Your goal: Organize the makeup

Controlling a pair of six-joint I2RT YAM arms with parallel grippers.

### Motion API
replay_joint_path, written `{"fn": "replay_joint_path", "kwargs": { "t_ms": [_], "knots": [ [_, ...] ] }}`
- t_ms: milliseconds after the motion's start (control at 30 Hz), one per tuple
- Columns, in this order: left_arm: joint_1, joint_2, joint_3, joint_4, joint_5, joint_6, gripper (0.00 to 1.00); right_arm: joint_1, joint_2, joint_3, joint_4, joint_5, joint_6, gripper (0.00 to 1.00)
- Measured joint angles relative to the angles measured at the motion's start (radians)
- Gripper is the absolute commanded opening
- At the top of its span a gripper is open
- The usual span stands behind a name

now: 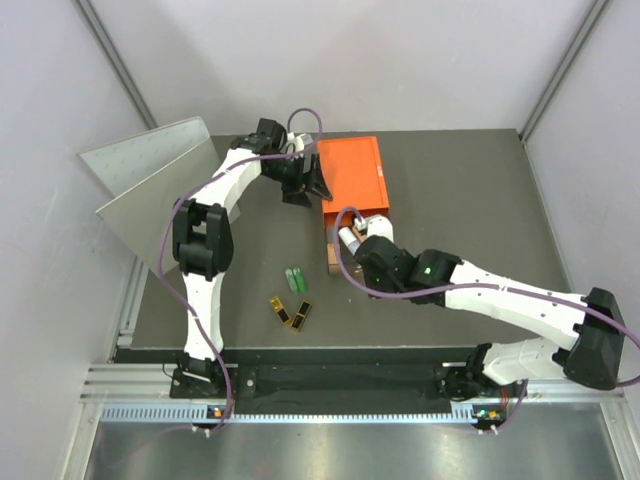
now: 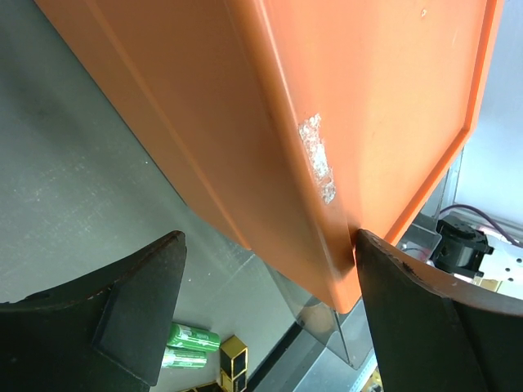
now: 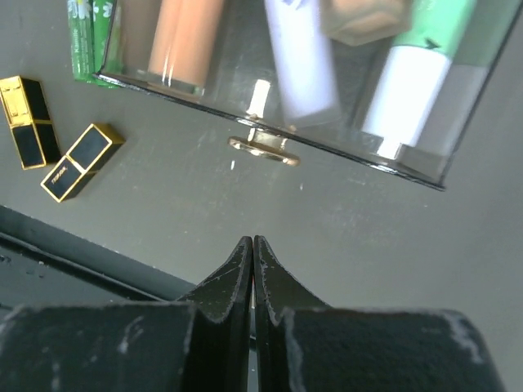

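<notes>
Two green tubes [image 1: 296, 280] and two black-gold flat cases [image 1: 293, 313] lie on the dark table in front of the orange box [image 1: 350, 175]. The right wrist view shows the tubes [image 3: 90, 41], the cases [image 3: 82, 162], and a clear drawer [image 3: 343, 155] with a gold handle [image 3: 263, 147], pulled out. Inside the drawer lie an orange stick [image 3: 184, 37], a white stick [image 3: 298, 57], a peach bottle [image 3: 364, 16] and a green stick [image 3: 417, 73]. My right gripper [image 3: 253, 241] is shut and empty, just in front of the handle. My left gripper [image 2: 261, 302] is open, straddling the box's corner [image 2: 327, 163]; one finger [image 2: 392, 294] touches it.
A grey metal panel [image 1: 150, 180] leans at the back left. Grey walls enclose the table. A metal rail [image 1: 300, 385] runs along the near edge. The left wrist view also shows the tubes [image 2: 192, 343] and a case [image 2: 233, 355] below the box.
</notes>
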Motion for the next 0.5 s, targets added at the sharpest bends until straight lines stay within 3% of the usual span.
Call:
{"fn": "replay_joint_path", "kwargs": {
  "t_ms": [500],
  "knots": [
    [0.001, 0.01, 0.021, -0.026, -0.002, 0.009, 0.87, 0.034, 0.145, -0.087, 0.14, 0.222, 0.013, 0.0]
  ]
}}
